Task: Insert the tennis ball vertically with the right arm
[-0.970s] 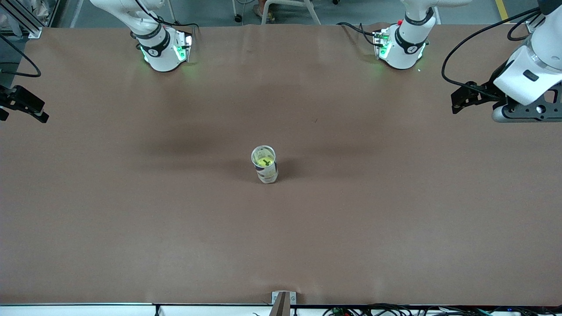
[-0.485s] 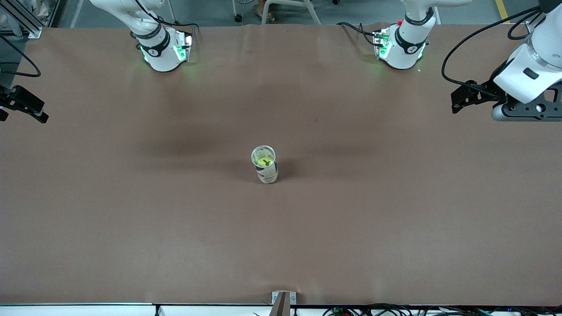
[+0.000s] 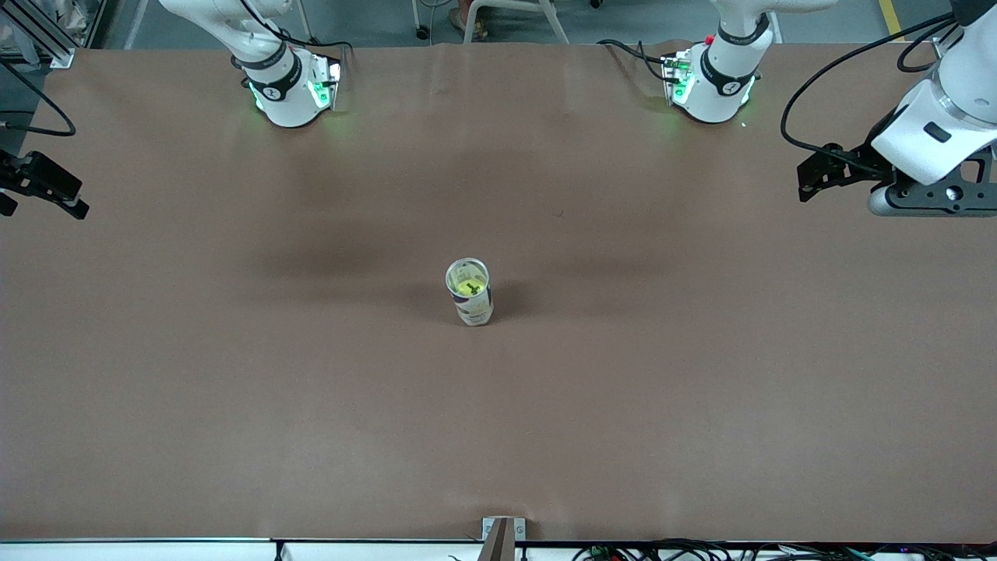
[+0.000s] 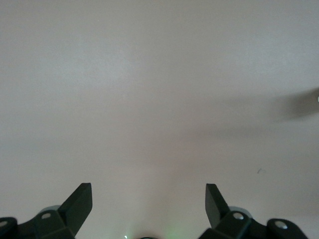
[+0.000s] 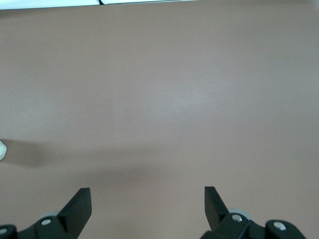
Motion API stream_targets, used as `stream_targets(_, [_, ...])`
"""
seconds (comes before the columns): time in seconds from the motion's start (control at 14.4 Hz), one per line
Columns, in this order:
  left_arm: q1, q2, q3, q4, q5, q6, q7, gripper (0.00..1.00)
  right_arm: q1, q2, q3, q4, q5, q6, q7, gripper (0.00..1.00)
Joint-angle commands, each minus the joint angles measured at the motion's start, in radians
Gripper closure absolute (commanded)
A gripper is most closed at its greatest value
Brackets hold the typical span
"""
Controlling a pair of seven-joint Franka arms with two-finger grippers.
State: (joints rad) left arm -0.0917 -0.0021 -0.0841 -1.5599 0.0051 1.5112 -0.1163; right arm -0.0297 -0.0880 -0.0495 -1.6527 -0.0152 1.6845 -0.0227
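Observation:
A yellow-green tennis ball (image 3: 470, 289) sits inside a clear upright can (image 3: 474, 312) with a pale label, in the middle of the brown table. My right gripper (image 3: 45, 193) hangs open and empty over the right arm's end of the table, well away from the can. In the right wrist view its gripper (image 5: 147, 195) shows only bare table between wide-set fingers (image 5: 79, 204). My left gripper (image 3: 805, 181) is open and empty over the left arm's end; the left wrist view shows the same gripper (image 4: 148, 193) over bare table.
The brown table cover (image 3: 498, 421) spreads all round the can. Both arm bases (image 3: 290, 93) (image 3: 713, 86) stand along the table edge farthest from the front camera. A small metal bracket (image 3: 502, 531) sits at the near edge.
The left arm's hand has stayed in place. The can, the ball and the right gripper stay as they were.

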Motion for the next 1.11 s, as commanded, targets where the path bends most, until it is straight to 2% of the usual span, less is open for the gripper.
stream_targets(0.0, [0.003,-0.054,0.001,-0.06,-0.028,0.036,0.009,0.0,0.008,-0.009,-0.003,-0.006,-0.002,0.003,0.003,0.0])
stream_targets(0.21, [0.003,-0.056,0.001,-0.063,-0.028,0.055,0.009,0.0,0.007,-0.007,-0.003,-0.006,0.003,0.004,0.003,0.0])
stream_targets(0.48, [0.004,-0.039,0.007,-0.014,-0.027,0.054,0.012,0.0,0.007,-0.006,-0.004,-0.006,0.0,0.003,-0.005,0.0])
stream_targets(1.04, [0.006,-0.025,0.009,-0.005,-0.019,0.049,0.014,0.0,0.007,-0.004,-0.004,-0.006,-0.003,0.001,-0.008,0.0])
